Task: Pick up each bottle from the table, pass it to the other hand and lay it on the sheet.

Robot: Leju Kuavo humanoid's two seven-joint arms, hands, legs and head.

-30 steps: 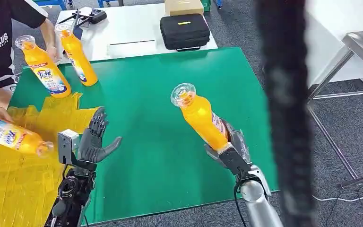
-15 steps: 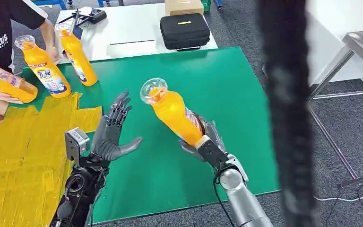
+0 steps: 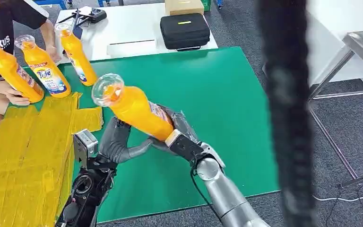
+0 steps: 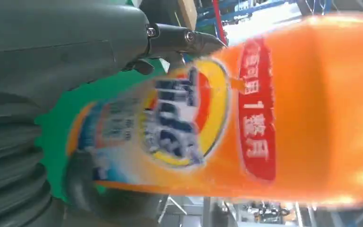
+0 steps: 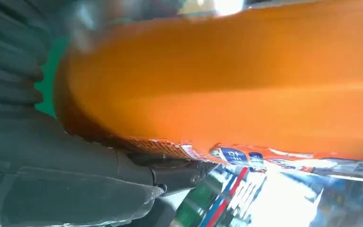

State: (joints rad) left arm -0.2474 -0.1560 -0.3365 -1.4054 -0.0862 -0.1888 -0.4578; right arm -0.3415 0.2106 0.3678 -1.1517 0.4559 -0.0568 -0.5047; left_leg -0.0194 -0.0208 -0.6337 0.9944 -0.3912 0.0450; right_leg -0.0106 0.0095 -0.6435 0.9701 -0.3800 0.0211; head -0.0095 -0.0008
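While the right hand has swung the orange bottle across the green table over the last second, the head view shows the left hand risen to meet it: the bottle hangs tilted in the air, cap toward the yellow sheet, its base gripped by the right hand and its lower body in front of the left palm. The left fingers are not yet plainly wrapped around it, so the handover looks begun but not finished. At the far left a person's hand now stands a bottle upright beside two others near the sheet's edge.

In the left wrist view, the bottle's label lies just beside the grey thumb, with a dark finger below it; full closure cannot be told.

In the right wrist view, the bottle sits firmly in the right hand's grasp. A release would be premature before the left hand closes.
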